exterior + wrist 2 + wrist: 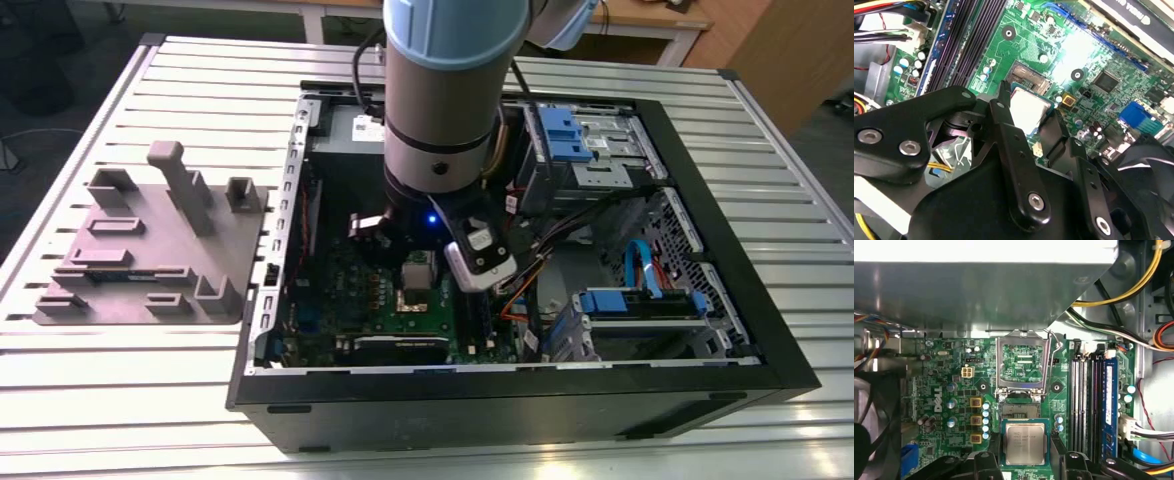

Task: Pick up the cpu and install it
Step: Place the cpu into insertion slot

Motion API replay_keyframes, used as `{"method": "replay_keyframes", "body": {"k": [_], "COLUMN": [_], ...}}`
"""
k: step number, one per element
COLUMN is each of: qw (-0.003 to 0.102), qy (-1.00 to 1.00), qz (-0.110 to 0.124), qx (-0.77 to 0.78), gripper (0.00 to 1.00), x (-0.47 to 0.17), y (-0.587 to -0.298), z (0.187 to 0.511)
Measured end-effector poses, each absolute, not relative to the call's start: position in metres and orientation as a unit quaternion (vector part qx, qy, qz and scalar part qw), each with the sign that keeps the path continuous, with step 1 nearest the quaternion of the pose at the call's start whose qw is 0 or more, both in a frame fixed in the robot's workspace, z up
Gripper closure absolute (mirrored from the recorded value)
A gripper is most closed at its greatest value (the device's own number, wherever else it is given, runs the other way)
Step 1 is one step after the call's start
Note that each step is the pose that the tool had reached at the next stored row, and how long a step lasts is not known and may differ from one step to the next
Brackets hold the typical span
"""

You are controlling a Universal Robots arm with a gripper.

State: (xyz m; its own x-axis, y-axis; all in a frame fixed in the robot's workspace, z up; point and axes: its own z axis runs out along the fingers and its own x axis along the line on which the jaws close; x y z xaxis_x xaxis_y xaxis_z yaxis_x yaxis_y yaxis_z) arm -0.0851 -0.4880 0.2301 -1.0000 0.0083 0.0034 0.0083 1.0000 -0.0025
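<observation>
1. Tool [1030, 112] clenched on the cpu [1025, 442], gripping two opposite edges.
2. Cpu held above the green board [944, 390], just beside the empty socket [1018, 410].
3. Pickup done; seating outstanding; socket clamp [1021, 362] stands open.

The cpu [1025, 443] had a smooth, dull silver metal top; the pincer [1029, 106] was matt black; the motherboard [1054, 401] shone glossy green; the counter [120, 400] was ribbed, pale, satin metal.
</observation>
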Motion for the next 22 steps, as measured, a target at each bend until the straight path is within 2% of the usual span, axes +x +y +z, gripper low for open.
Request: {"method": "replay_keyframes", "body": {"k": [7,22], "qw": [0.002,0.002], "qy": [-1.0,-1.0], "qz": [0.009,0.009], "qx": [-0.004,-0.003], "gripper": [0.53,0.53], "x": [-0.085,-0.086], "y": [-0.489,-0.489], "z": [0.221,0.198]}}
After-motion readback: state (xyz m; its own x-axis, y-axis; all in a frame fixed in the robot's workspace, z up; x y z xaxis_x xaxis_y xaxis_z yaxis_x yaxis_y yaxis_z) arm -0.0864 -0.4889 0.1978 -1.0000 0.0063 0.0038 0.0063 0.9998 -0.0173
